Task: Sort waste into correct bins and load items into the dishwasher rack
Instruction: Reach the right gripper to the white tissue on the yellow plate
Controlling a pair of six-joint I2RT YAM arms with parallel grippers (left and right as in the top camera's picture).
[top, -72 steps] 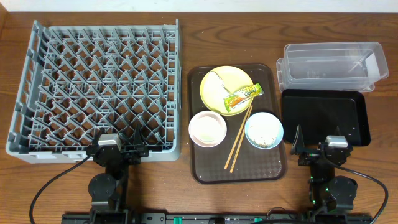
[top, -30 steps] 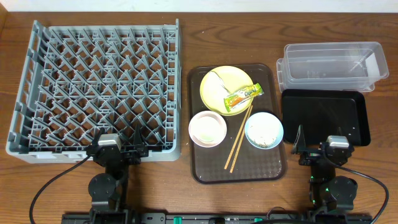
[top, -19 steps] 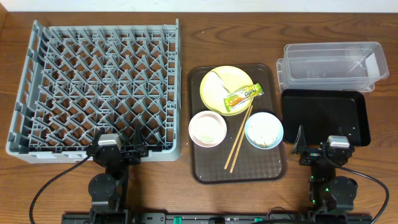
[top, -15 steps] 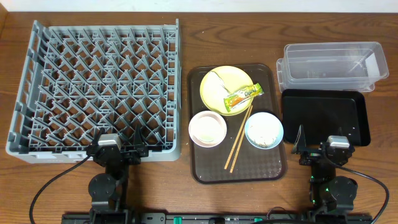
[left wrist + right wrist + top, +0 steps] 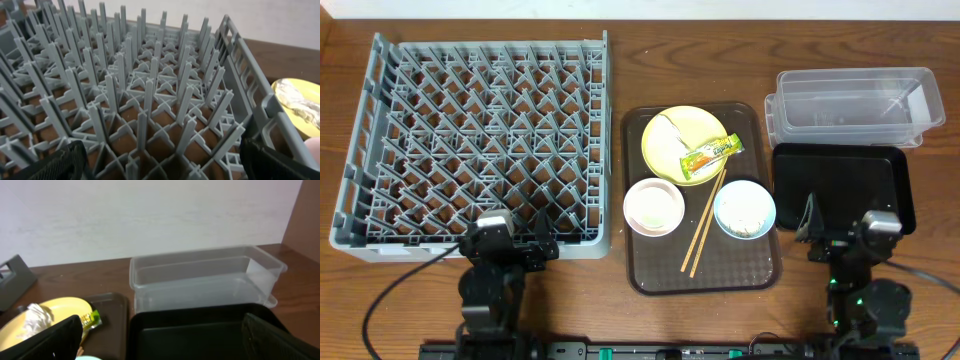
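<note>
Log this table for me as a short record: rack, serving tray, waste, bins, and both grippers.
rack: grey dishwasher rack, nothing loaded
serving tray: yellow plate, pink bowl, blue bowl, chopsticks
waste: snack wrapper and white scrap on plate; leftovers in blue bowl
bins: clear tub beyond black tray, both empty
grippers: left gripper open, right gripper open, holding nothing
</note>
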